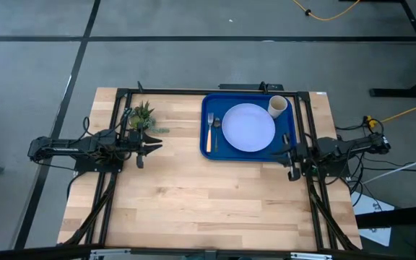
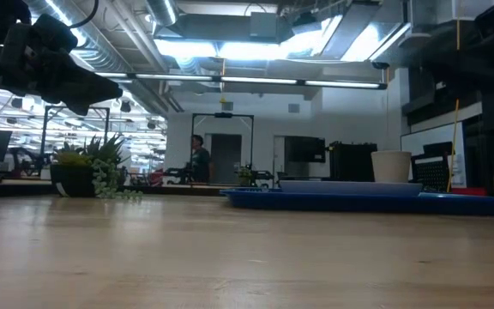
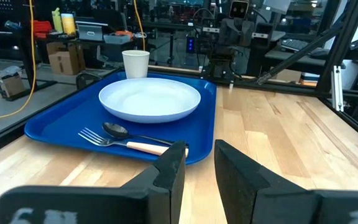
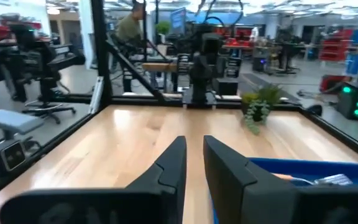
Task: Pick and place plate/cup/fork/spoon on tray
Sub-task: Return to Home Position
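Observation:
The blue tray (image 1: 287, 141) lies at the table's far right. On it rest the pale plate (image 1: 248, 128), the beige cup (image 1: 278, 106) upright at the tray's far right corner, and the fork (image 1: 209, 136) and dark spoon (image 1: 216, 126) side by side left of the plate. They also show in the left wrist view: plate (image 3: 149, 99), cup (image 3: 135, 63), fork (image 3: 129, 144), spoon (image 3: 118, 131). My left gripper (image 1: 149, 147) hovers at the table's left, fingers slightly apart, empty. My right gripper (image 1: 289, 155) hovers at the tray's near right corner, fingers slightly apart, empty.
A small potted plant (image 1: 142, 115) stands at the far left, just beyond my left gripper. A black frame (image 1: 215, 92) runs along the table's far edge and sides. The near half of the wooden table (image 1: 208, 202) holds nothing. A person (image 2: 200, 159) stands far off in the room.

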`<action>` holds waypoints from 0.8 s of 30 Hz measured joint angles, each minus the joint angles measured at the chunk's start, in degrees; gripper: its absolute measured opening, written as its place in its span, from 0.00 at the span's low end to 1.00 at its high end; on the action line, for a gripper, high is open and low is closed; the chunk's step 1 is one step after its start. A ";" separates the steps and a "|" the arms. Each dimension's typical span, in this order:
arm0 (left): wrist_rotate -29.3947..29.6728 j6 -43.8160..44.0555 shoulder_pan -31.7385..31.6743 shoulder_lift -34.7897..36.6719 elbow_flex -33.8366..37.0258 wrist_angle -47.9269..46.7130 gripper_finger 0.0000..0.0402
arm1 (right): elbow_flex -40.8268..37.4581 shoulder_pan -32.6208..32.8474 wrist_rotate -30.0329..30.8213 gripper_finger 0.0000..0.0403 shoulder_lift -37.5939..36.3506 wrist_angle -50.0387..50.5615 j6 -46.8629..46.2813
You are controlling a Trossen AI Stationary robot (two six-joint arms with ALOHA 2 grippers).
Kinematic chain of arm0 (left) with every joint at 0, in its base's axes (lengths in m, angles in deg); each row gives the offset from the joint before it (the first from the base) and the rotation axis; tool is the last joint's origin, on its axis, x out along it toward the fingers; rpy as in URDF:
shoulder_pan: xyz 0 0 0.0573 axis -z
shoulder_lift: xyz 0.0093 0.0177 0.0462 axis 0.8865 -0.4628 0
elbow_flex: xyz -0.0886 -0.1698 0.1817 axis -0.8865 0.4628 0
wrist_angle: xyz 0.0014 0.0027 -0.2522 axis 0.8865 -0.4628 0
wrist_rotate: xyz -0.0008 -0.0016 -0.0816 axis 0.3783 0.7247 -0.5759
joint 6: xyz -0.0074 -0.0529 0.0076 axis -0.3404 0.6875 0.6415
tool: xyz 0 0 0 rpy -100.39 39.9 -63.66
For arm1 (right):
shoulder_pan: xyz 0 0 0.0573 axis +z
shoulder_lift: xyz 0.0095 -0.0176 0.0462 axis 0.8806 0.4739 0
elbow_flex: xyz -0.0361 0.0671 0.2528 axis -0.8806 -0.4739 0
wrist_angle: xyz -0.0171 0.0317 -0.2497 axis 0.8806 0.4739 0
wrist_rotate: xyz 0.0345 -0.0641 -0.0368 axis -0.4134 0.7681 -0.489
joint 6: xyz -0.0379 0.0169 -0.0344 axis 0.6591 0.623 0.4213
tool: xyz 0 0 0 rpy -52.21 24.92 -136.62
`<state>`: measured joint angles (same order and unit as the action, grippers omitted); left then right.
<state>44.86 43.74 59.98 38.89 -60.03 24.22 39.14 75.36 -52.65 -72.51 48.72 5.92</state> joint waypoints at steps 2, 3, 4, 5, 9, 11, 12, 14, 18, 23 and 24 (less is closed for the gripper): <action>0.01 -0.01 0.01 0.01 0.00 -0.05 0.20 | 0.00 0.00 -1.35 0.15 -0.01 -0.08 0.87; 0.02 0.00 0.01 0.00 0.00 -0.05 0.20 | 0.00 0.00 -2.73 0.15 0.04 0.15 1.28; 0.02 0.00 0.01 0.02 0.00 0.01 0.20 | 0.00 -0.04 -4.57 0.15 0.19 0.54 1.87; 0.00 0.00 0.01 0.02 0.00 -0.01 0.20 | 0.00 -0.02 -6.82 0.15 0.25 1.06 2.61; 0.02 -0.02 0.02 0.02 0.00 -0.02 0.20 | 0.00 0.00 -8.39 0.15 1.08 1.35 3.10; 0.01 0.00 0.02 0.02 0.00 -0.01 0.20 | 0.00 -0.04 -7.17 0.15 2.14 0.97 2.88; 0.01 -0.01 0.01 0.01 0.00 -0.01 0.20 | 0.00 -0.04 -7.10 0.15 2.67 0.98 2.91; 0.00 0.00 0.01 0.02 0.00 -0.02 0.20 | 0.00 -0.02 -7.11 0.15 3.67 0.97 2.71; 0.00 0.00 0.02 0.02 0.00 0.00 0.20 | 0.00 -0.02 -6.42 0.15 4.61 0.76 1.11; 0.00 0.00 0.01 0.02 0.00 -0.02 0.20 | 0.00 -0.02 -5.35 0.15 4.67 0.61 2.09; 0.01 0.00 0.02 0.02 0.00 0.00 0.20 | 0.00 -0.02 -5.46 0.15 4.65 0.61 2.12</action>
<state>44.86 43.74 60.00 38.91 -60.03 24.22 39.14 75.34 -58.11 -67.87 49.34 8.03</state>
